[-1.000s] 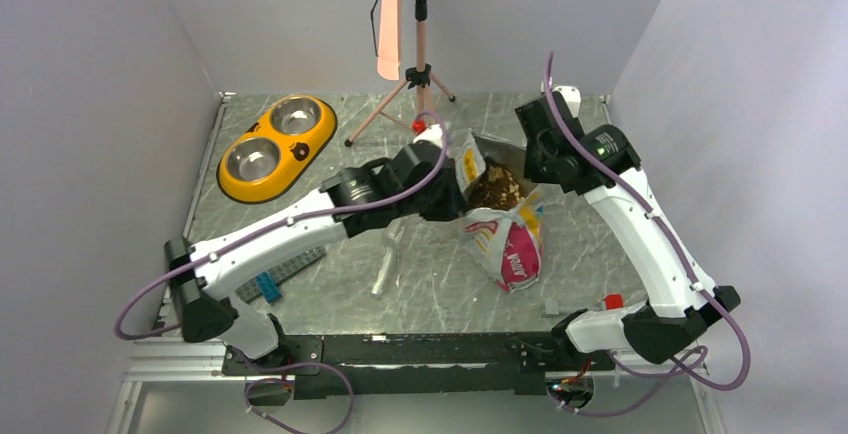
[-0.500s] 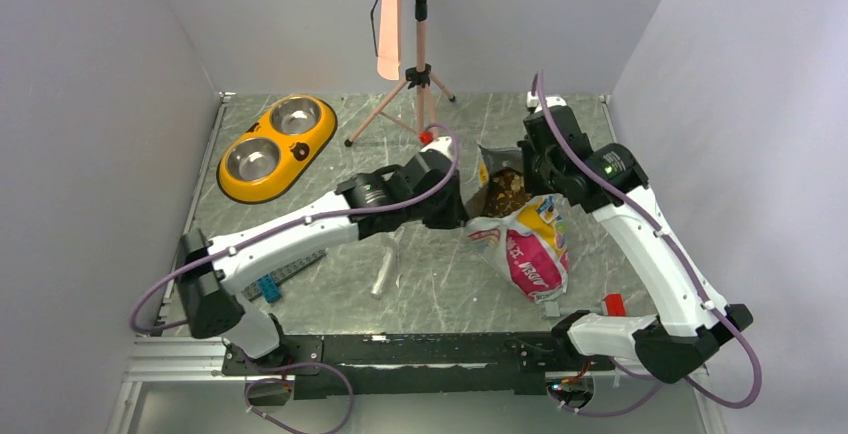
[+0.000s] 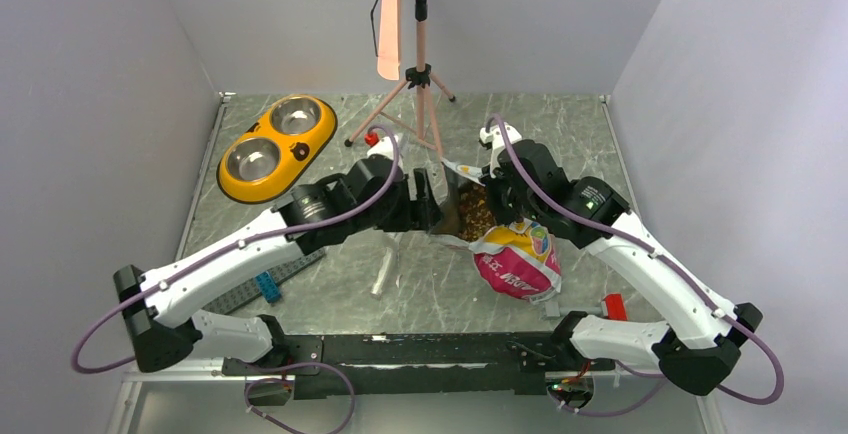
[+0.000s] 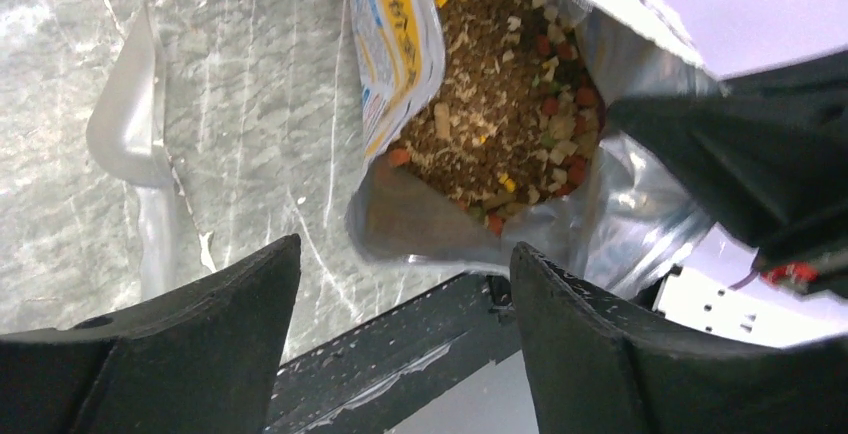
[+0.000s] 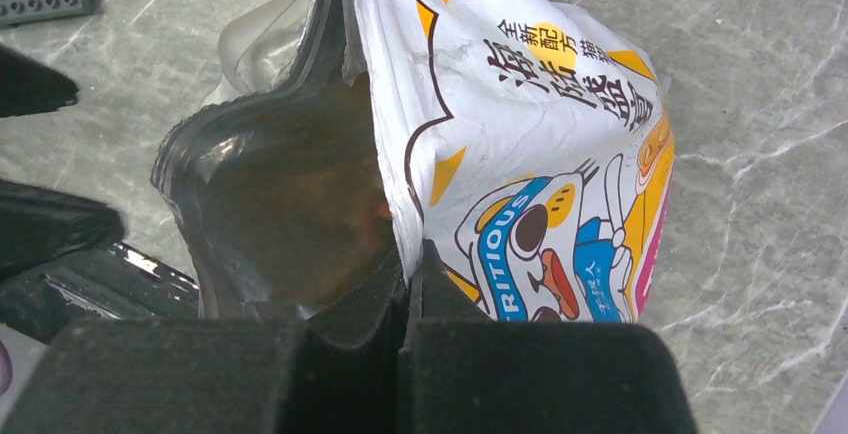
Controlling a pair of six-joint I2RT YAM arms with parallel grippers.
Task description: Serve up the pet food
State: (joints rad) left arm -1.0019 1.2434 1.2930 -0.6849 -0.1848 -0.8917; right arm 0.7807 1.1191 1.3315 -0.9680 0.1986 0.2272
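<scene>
kibble point(image 4: 500, 124): small brown and tan bits with some red, green and yellow ones, heaped loose inside the open bag point(image 3: 517, 262); just past the tips of the left fingers point(image 3: 440, 216), just left of the right fingers point(image 5: 400, 279).
bag: white, yellow and pink with cartoon print and foil lining; lower part lying on the surface point(image 3: 570, 144), mouth raised and gaping toward the left fingers; body trailing below the right fingers, toward the arm bases.
right fingers: pressed together on the bag's rim, printed face on one side, lining on the other.
left fingers: spread wide, gripping nothing; near lip of the bag mouth level with the gap between the tips; touching or not, cannot tell.
scoop point(image 4: 140, 154): clear plastic, flat on the surface, left of the left fingers, apart from the bag.
tripod point(image 3: 420, 84): pink, standing beyond both pairs of fingers; one black foot just past the bag mouth in the left wrist view.
plate point(image 3: 290, 269): grey, studded, flat on the surface, well behind the left fingers, beside the left arm.
brick point(image 3: 268, 287): blue, at the plate's near end.
dish point(image 3: 272, 138): yellow, with two steel bowls, far left of the left fingers, well apart from the bag.
surface: grey marble pattern.
</scene>
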